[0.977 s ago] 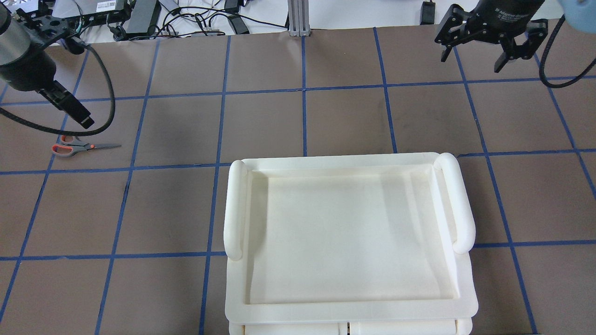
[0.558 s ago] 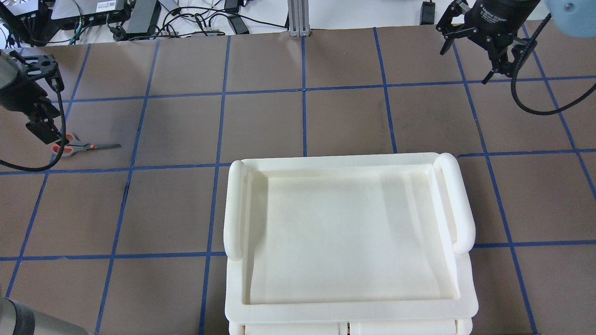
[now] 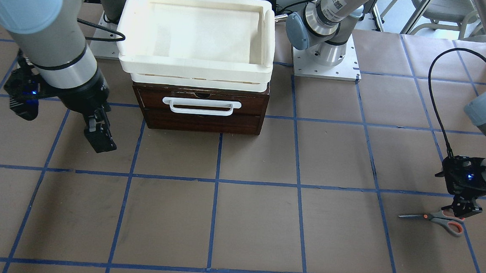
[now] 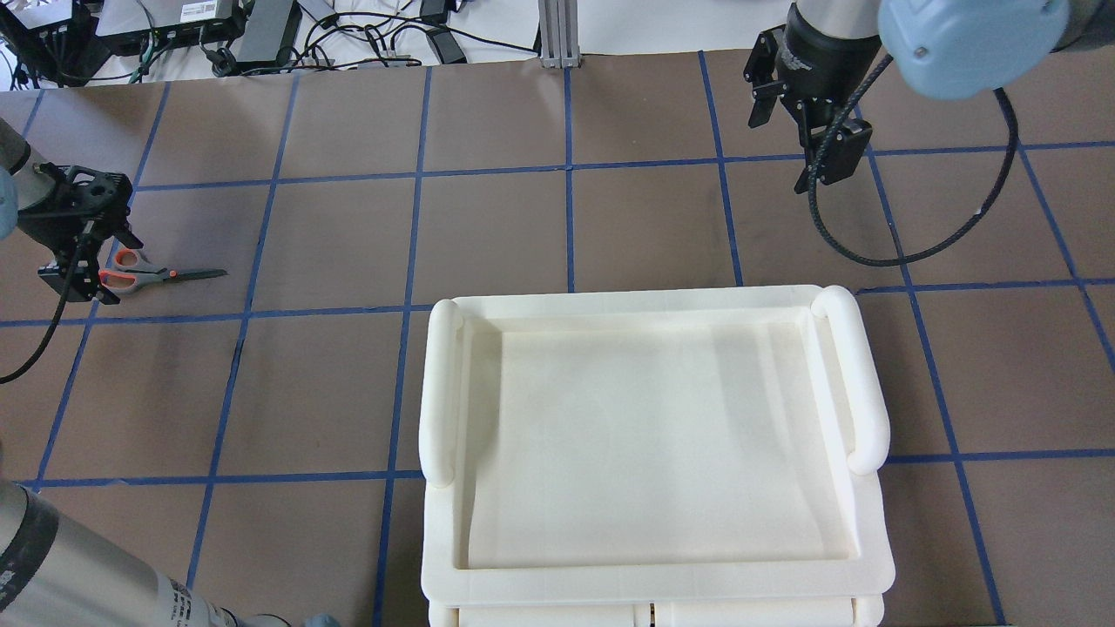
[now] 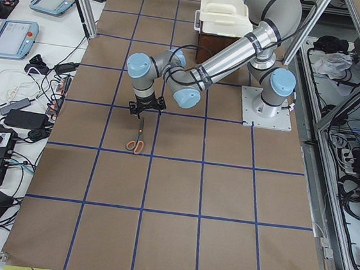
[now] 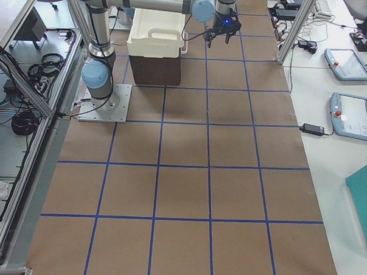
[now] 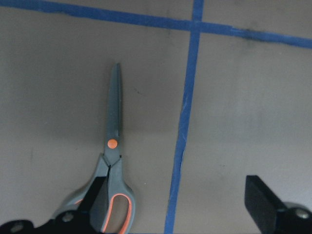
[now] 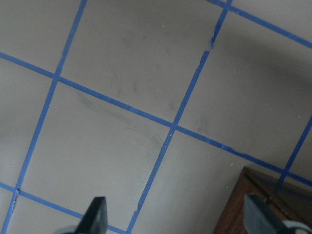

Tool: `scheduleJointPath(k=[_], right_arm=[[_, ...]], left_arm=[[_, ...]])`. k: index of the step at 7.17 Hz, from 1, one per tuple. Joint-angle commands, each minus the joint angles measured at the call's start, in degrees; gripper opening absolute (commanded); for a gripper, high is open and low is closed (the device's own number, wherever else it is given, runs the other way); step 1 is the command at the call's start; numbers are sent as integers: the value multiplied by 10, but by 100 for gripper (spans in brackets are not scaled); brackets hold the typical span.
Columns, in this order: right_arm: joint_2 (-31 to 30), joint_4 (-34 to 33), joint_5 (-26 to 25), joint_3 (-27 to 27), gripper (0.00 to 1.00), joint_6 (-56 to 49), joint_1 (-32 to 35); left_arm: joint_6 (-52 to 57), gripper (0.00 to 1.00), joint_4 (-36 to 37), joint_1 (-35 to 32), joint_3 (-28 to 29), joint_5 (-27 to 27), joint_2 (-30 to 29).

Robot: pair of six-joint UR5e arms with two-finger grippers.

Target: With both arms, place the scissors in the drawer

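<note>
1. Now scissors (image 4: 152,276) lie flat on table (image 4: 645,226), robot's L side, blades closed, well apart from drawer (image 3: 201,121).
2. L gripper (image 7: 178,202) over handle end, jaws apart; contact unclear.
3. R gripper (image 8: 175,217) near drawer, jaws apart.
4. Drawer shut, cream tray (image 3: 196,72) on top.

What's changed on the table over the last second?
The left gripper moved outward to its left and came down over the handles of the scissors, open, with nothing gripped yet. The right gripper swung inward toward the table's middle, turning as it went, also open. The scissors and the tray lie where they were.
</note>
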Motion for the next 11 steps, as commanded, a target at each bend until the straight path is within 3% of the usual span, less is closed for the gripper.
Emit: scheduleJointPath(k=[1,4,6,8,11], right_arm=[[31,-1,0,0,100,132,49],[60,1,4,-1,100,226,87],[80,7,12,-1,100,234,100],[87,10,56,0,100,234,103],[110,36,57,0,100,274,115]], left_arm=[[58,100,77,5,1,0,-32],[77,97,112,4,4,-9,-55],[76,94,115,4,4,-7,-70],[75,94,119,4,4,-8,-75],[75,90,120,5,4,-23,-82]])
